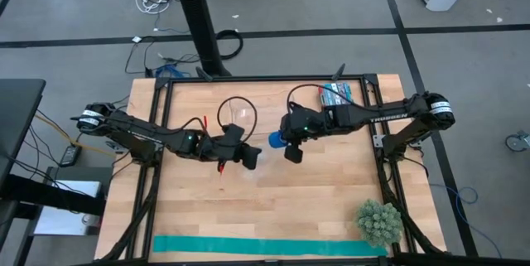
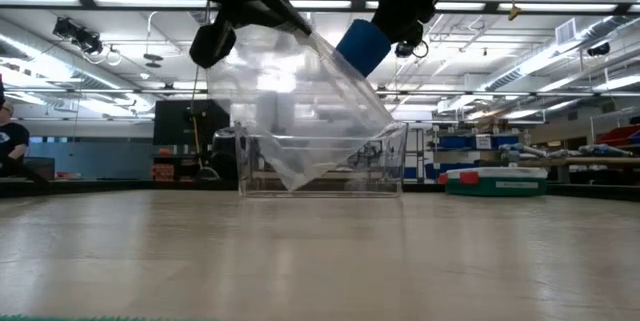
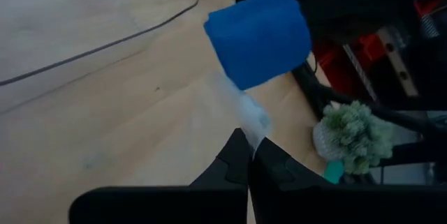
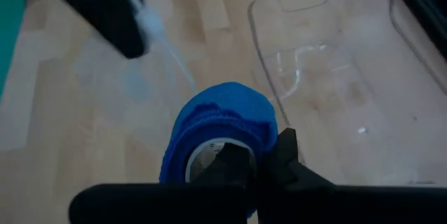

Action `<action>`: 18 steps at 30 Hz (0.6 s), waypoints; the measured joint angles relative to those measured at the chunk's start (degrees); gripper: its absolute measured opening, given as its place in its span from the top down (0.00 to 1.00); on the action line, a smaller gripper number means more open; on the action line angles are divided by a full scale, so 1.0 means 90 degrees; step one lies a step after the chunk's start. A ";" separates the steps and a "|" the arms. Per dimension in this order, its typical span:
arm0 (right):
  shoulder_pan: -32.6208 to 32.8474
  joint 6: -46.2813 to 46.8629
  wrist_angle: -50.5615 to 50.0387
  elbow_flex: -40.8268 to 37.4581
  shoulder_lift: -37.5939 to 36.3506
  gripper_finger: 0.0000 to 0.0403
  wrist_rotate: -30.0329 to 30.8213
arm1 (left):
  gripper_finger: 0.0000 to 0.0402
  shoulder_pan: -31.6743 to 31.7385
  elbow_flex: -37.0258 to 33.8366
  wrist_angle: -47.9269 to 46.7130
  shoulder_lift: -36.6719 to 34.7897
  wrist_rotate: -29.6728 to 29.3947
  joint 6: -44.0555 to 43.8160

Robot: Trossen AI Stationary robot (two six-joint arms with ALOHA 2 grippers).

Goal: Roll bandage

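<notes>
The bandage is a small royal-blue roll [image 1: 277,139], held in the air above the table's middle by my right gripper [image 4: 257,160], which is shut on it. A clear plastic bag [image 2: 300,101] hangs beside the roll. My left gripper [image 3: 249,147], just left of the roll, is shut on the bag's film. In the low view the roll [image 2: 362,46] sits at the bag's upper right edge. Whether it is inside the bag I cannot tell. The bag's lowest corner [image 2: 290,183] hangs clear of the table. My left gripper pinches a thin edge of the clear bag [image 3: 253,123] between its two fingertips, coming from the table's left and slanting down. The film runs from the fingers up to the blue roll, and the bag hangs below, off the table. My right gripper holds the roll by the wall at its open end [image 4: 246,135]; one finger [image 4: 230,162] seems to be inside the hollow core and the other [image 4: 286,155] outside. It comes from the table's right, slanting down. The roll is lifted clear and tilted.
A clear plastic box [image 1: 236,117] stands on the table behind the grippers. A teal-green strip [image 1: 265,247] lies along the near edge, with a small green plant [image 1: 379,221] at the near right. A blue-and-white packet [image 1: 335,94] lies at the far right.
</notes>
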 joint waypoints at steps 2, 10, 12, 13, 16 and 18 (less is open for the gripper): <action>-0.0042 0.0001 0.0028 0.0000 0.0000 1.00 0.0024 | 0.99 0.0000 0.0000 0.0072 0.0000 -0.0048 -0.0056; -0.0049 -0.0002 0.0130 -0.0011 0.0000 1.00 0.0140 | 0.99 0.0000 0.0000 0.0226 0.0000 -0.0344 -0.0079; -0.0069 -0.0079 0.0302 -0.0024 0.0000 1.00 -0.0334 | 0.99 0.0000 0.0001 0.0223 0.0000 -0.0381 -0.0044; -0.0071 -0.0161 0.0437 -0.0024 0.0002 1.00 -0.0512 | 0.99 0.0000 0.0002 0.0223 0.0000 -0.0386 -0.0030; -0.0062 -0.0218 0.0506 -0.0024 0.0006 1.00 -0.0535 | 0.99 0.0000 0.0000 0.0222 0.0000 -0.0386 0.0067; -0.0069 -0.0153 0.0577 -0.0018 0.0144 1.00 -0.0533 | 0.99 0.0000 0.0000 0.0214 0.0000 -0.0390 0.0134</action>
